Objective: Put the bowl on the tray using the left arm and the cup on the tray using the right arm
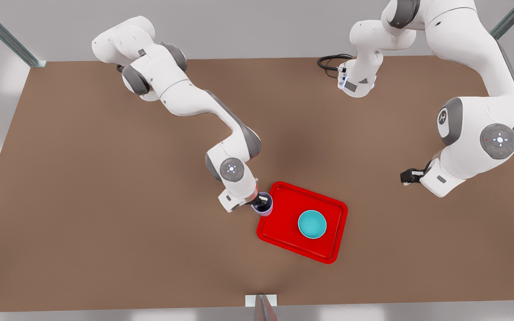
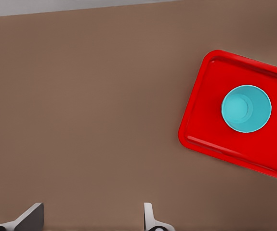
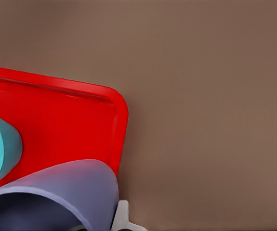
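Clamped on the cup point(image 1: 264, 203), the right gripper point(image 1: 260, 206) has one finger inside the rim and one outside, carrying it over the tray's left edge in the front view. In the right wrist view the cup's lavender wall point(image 3: 56, 192) hangs just above the tray's rim point(image 3: 121, 125). Beyond it, the bowl point(image 1: 312, 224) sits upright inside the tray point(image 1: 283, 223), toward its right half. Farther off at the front view's right, the left gripper point(image 1: 408, 176) waits above bare table point(image 1: 105, 223), well apart from the tray, jaws spread wide and empty; its fingertips point(image 2: 30, 216) show in its own wrist view. Bowl delivery looks done; cup delivery is in hand. Next, I judge, the cup must travel further inward over the tray floor, clear of the bowl, descend, then be released. Count: one cup, one bowl, one tray, two arms.
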